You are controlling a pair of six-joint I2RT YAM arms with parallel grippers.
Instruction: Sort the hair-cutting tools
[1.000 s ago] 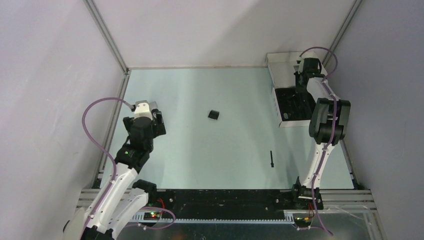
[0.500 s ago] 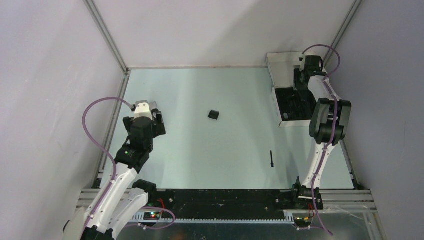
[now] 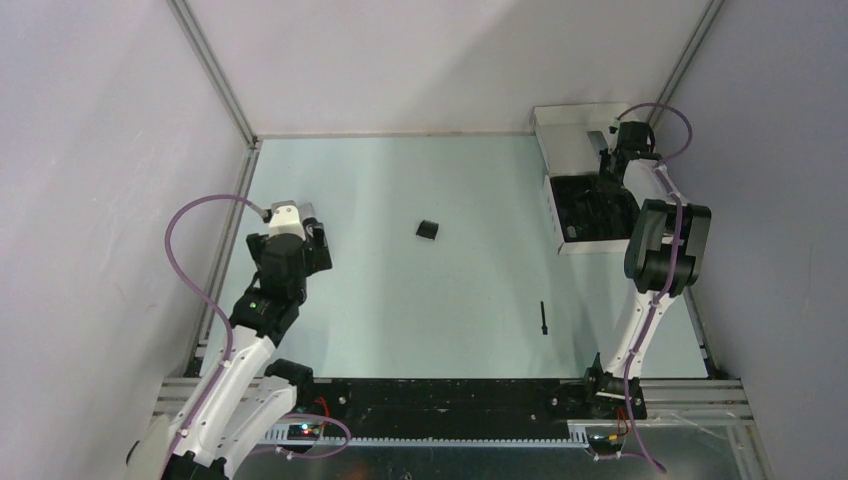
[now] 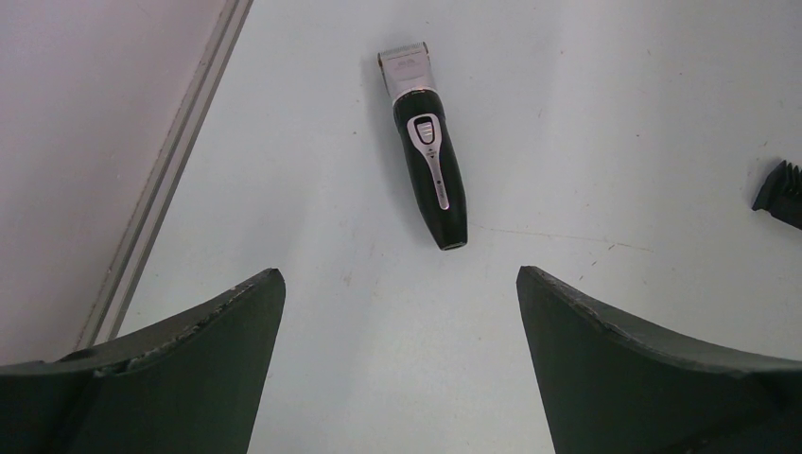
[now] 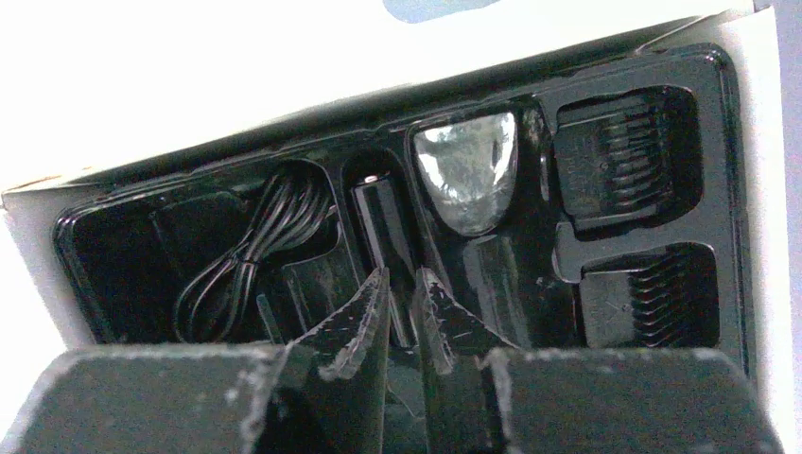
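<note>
Right arm is shifting: over the last second its wrist is swinging rightward above the white cardboard box (image 3: pixel 568 128), elbow drifting out too. Right gripper (image 5: pixel 402 279) is hanging over the black plastic tray (image 5: pixel 721 74), fingers pressed nearly together, pinching nothing. Coiled black cable (image 5: pixel 251 255) is sitting in a tray pocket, so a drop-off looks done. Left arm is not moving. Left gripper (image 4: pixel 397 274) is hovering, spread wide, over the silver-grey and black handheld hair clipper (image 4: pixel 427 184) on the pale green table (image 3: pixel 400 300). Small black comb attachment (image 3: pixel 427 230) and thin black stick brush (image 3: pixel 543 318) are lying loose mid-table, unsorted.
</note>
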